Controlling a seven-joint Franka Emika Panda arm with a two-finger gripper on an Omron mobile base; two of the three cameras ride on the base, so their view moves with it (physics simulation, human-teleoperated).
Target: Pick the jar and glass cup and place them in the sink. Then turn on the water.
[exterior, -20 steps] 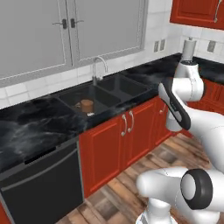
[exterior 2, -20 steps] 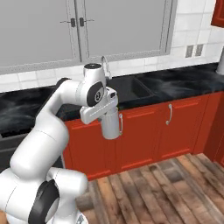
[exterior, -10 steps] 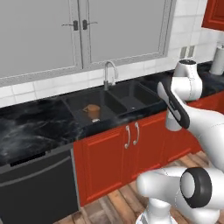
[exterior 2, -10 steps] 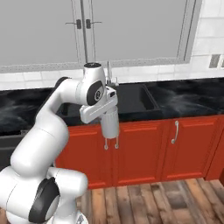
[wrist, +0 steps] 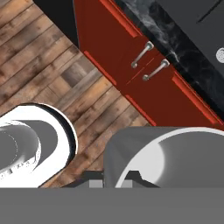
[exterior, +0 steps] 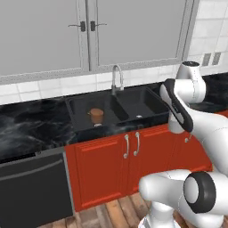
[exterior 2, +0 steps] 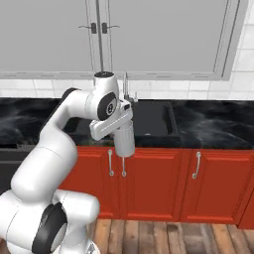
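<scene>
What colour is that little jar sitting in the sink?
Tan-brown, like cork. The jar shows best in the left base view.

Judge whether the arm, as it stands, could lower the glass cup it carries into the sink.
Probably yes: the glass cup hangs before the counter edge, and the sink behind it lies open, jar in one basin.

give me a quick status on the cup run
Hand shut on glass cup, hanging in front of the red cabinets. Jar already in sink, left basin. Nothing blocking.
</scene>
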